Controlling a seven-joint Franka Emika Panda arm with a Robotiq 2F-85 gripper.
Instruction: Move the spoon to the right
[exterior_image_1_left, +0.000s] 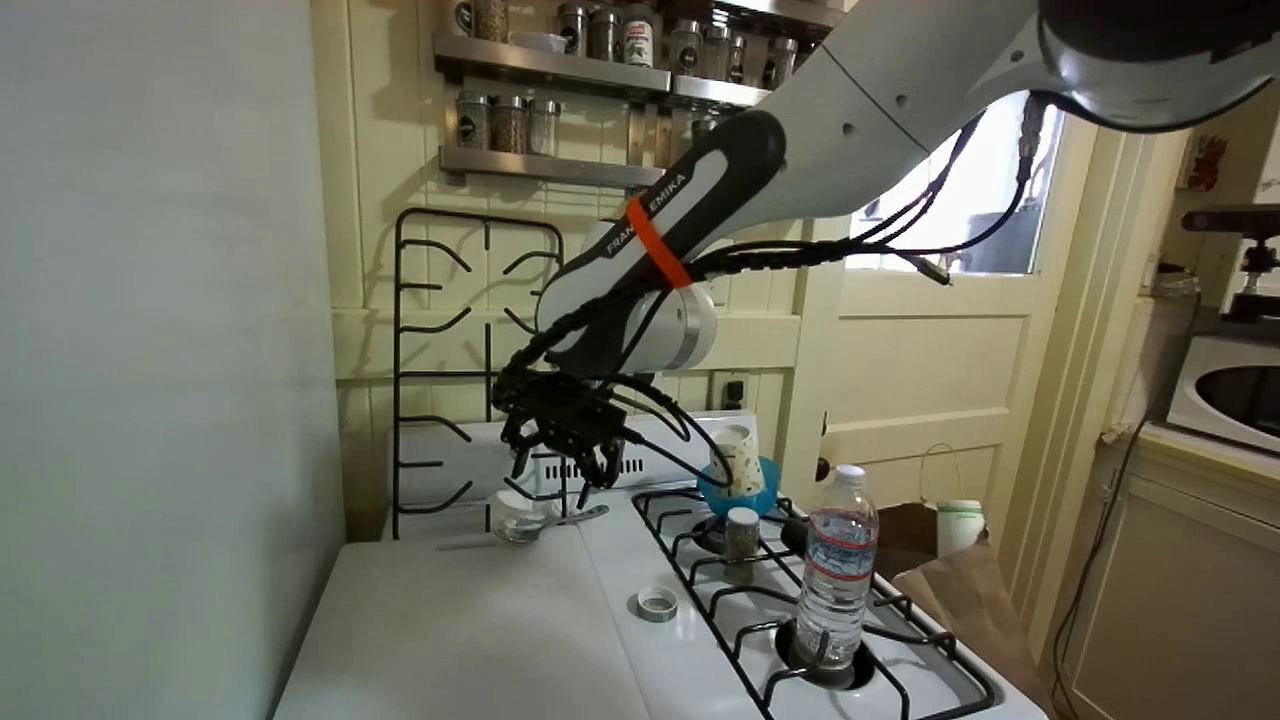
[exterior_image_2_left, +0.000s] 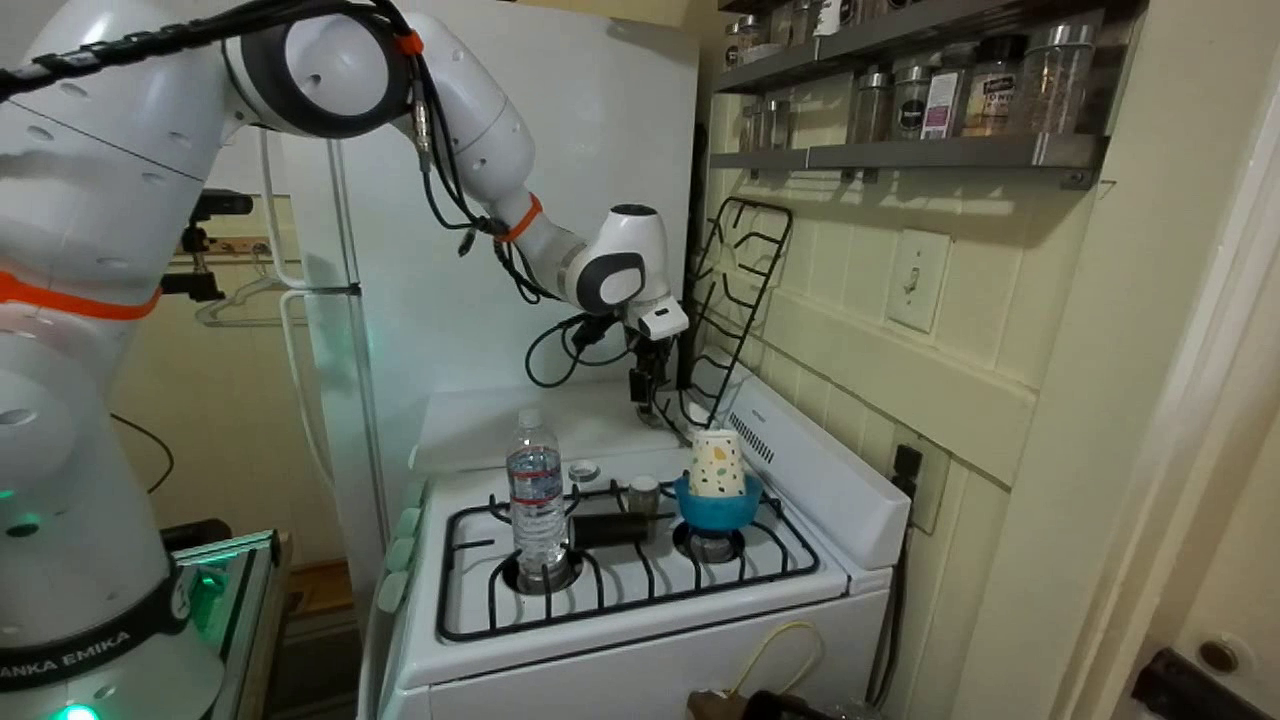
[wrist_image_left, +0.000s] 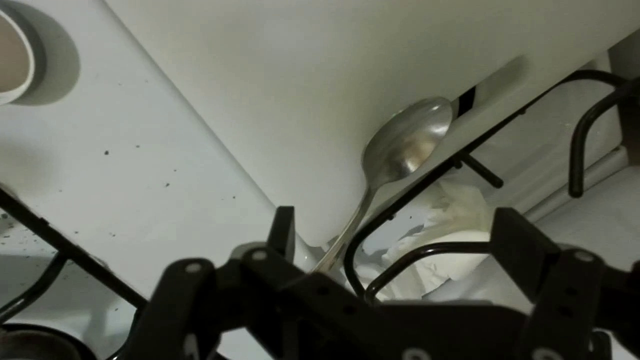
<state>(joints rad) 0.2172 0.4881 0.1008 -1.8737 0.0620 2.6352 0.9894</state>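
Note:
The metal spoon (wrist_image_left: 407, 140) lies at the back edge of the white cover on the stove, in the wrist view. Its bowl is on the cover. Its handle runs over the cover's corner, beside a black grate bar, and its end is hidden by the gripper's left finger. In an exterior view the spoon (exterior_image_1_left: 575, 517) lies below the gripper (exterior_image_1_left: 562, 472). The gripper is open and empty; in the wrist view its fingers (wrist_image_left: 392, 225) are wide apart, with the grate bars and crumpled white material seen between them. The gripper also shows in an exterior view (exterior_image_2_left: 648, 395).
A black grate (exterior_image_1_left: 398, 350) leans upright on the wall behind the gripper. The stove also holds a white ring (exterior_image_1_left: 657, 604), a small jar (exterior_image_1_left: 741, 545), a water bottle (exterior_image_1_left: 838, 570) and a blue bowl (exterior_image_2_left: 715, 508) with a patterned cup (exterior_image_2_left: 717, 462). A refrigerator (exterior_image_2_left: 560, 180) stands beside it.

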